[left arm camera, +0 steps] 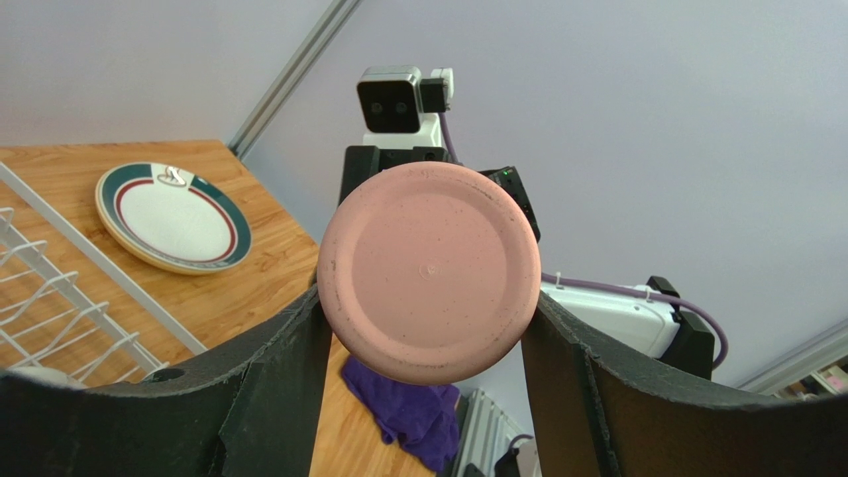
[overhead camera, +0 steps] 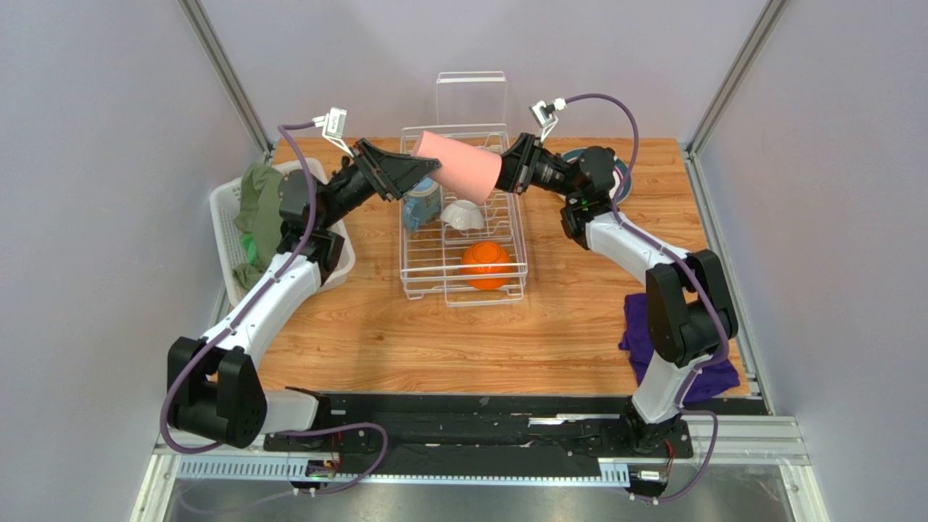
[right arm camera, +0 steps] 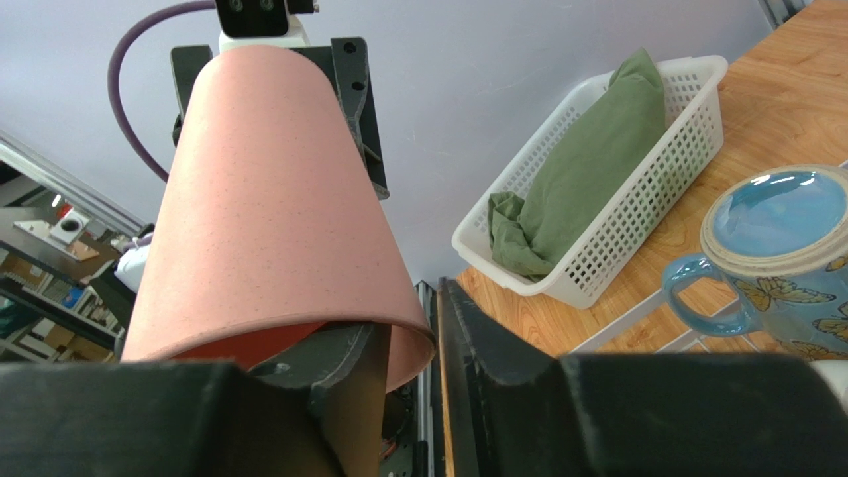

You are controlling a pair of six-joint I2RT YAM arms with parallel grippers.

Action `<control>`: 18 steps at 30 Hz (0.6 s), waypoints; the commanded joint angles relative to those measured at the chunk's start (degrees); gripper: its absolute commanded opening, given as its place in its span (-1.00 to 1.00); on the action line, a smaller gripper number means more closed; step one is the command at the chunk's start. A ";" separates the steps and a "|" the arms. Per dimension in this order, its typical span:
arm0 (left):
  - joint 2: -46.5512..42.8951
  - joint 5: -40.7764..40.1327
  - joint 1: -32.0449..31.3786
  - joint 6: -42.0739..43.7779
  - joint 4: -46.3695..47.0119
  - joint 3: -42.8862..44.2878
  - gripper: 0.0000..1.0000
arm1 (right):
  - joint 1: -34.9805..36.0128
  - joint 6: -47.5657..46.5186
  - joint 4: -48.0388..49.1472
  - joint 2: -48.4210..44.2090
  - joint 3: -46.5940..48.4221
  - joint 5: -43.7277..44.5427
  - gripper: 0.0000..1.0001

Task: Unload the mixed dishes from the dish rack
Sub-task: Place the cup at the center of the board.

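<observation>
The pink cup (overhead camera: 463,163) hangs on its side above the dish rack (overhead camera: 466,298), between both grippers. My right gripper (overhead camera: 510,171) is shut on its rim, one finger inside and one outside (right arm camera: 423,328). My left gripper (overhead camera: 430,169) has its fingers against both sides of the cup's base (left arm camera: 428,273). In the rack lie the blue patterned mug (overhead camera: 419,203), the small white cup (overhead camera: 463,215) and the orange bowl (overhead camera: 486,264), upside down. The dark-rimmed plate (left arm camera: 172,217) lies on the table at the back right. The pale yellow plate is under it.
A white slatted basket (overhead camera: 231,245) with a green cloth (overhead camera: 259,207) stands at the left. A purple cloth (overhead camera: 697,359) lies at the front right by the right arm. The rack's wire frame (overhead camera: 472,98) stands upright at its far end.
</observation>
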 commanded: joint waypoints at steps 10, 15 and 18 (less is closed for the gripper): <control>-2.73 0.03 0.17 1.72 -0.55 -1.03 -1.00 | -0.10 -2.02 0.23 -0.66 1.82 0.43 -1.00; -4.23 0.46 1.84 4.71 -4.07 -0.94 -0.42 | -1.77 -2.12 0.05 -1.54 1.38 0.08 -1.00; -4.76 0.90 3.60 5.85 -5.73 -0.86 -0.02 | -2.56 -2.29 -0.21 -2.24 1.11 -0.36 -1.00</control>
